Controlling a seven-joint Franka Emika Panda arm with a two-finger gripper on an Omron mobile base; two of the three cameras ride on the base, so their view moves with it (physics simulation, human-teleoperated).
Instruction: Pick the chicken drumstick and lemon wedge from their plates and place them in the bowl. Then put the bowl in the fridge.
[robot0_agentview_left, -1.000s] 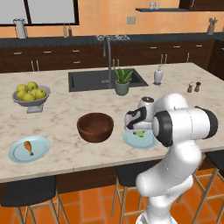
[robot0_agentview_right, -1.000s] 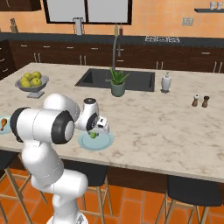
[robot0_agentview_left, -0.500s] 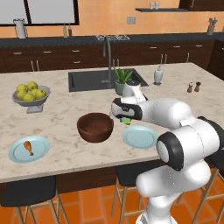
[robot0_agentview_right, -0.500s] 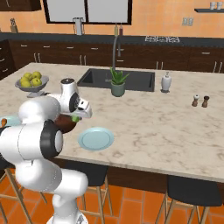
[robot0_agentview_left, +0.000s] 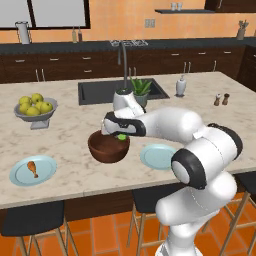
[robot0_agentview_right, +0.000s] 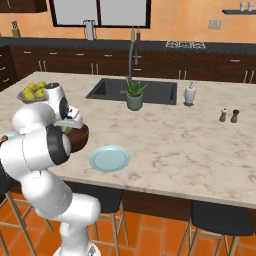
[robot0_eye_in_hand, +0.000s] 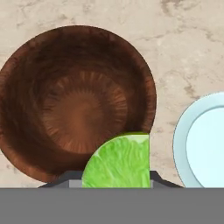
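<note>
My gripper (robot0_agentview_left: 120, 135) is shut on the lemon wedge (robot0_eye_in_hand: 117, 162), a small yellow-green piece held just above the near-right rim of the dark-brown wooden bowl (robot0_agentview_left: 108, 148). In the hand view the bowl (robot0_eye_in_hand: 76, 105) lies open below, with nothing inside it. The pale-blue plate (robot0_agentview_left: 159, 156) to the bowl's right is bare. A second plate (robot0_agentview_left: 20, 176) at the counter's front left holds the chicken drumstick (robot0_agentview_left: 33, 168). From the right base view, the bowl (robot0_agentview_right: 79, 138) is partly behind my arm. The fridge is out of view.
A grey footed fruit bowl (robot0_agentview_left: 35, 111) with round yellow-green fruits stands at the back left. Behind the bowl are the sink (robot0_agentview_left: 102, 91), a potted plant (robot0_agentview_left: 141, 90) and a soap dispenser (robot0_agentview_left: 180, 86). Salt and pepper shakers (robot0_agentview_left: 221, 99) stand far right.
My arm has swung left from the right-hand plate, carrying the lemon wedge off it to above the bowl. That plate is now bare.
</note>
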